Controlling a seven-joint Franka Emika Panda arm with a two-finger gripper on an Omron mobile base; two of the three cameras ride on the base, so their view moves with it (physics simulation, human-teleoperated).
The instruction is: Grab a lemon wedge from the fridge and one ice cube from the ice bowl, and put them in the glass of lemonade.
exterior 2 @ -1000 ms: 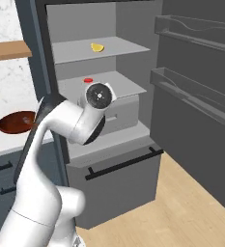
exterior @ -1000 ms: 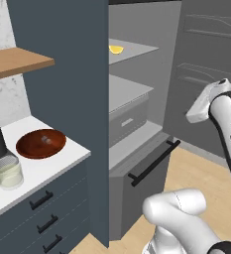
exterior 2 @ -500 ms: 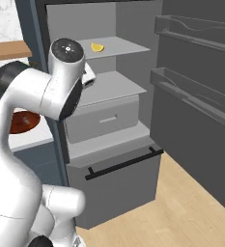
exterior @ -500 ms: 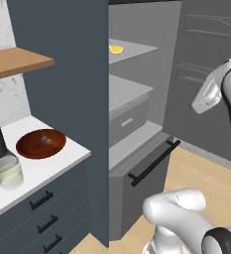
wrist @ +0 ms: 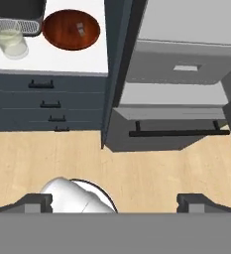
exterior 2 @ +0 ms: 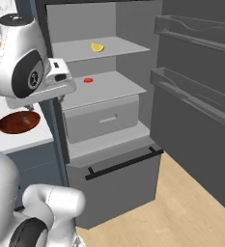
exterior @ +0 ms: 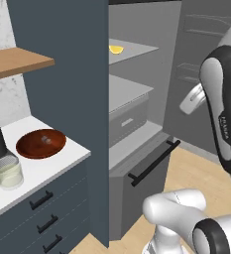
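Claw (wrist: 115,201) gapes wide and empty above bare floor, facing the open fridge (wrist: 181,74).

1. fridge (exterior 2: 109,96) is wide open, nothing in front of its shelves
2. dark side wall (exterior: 67,89) cuts the shelves off from the white counter (exterior: 42,171)
3. door racks (exterior 2: 196,91) crowd the right side
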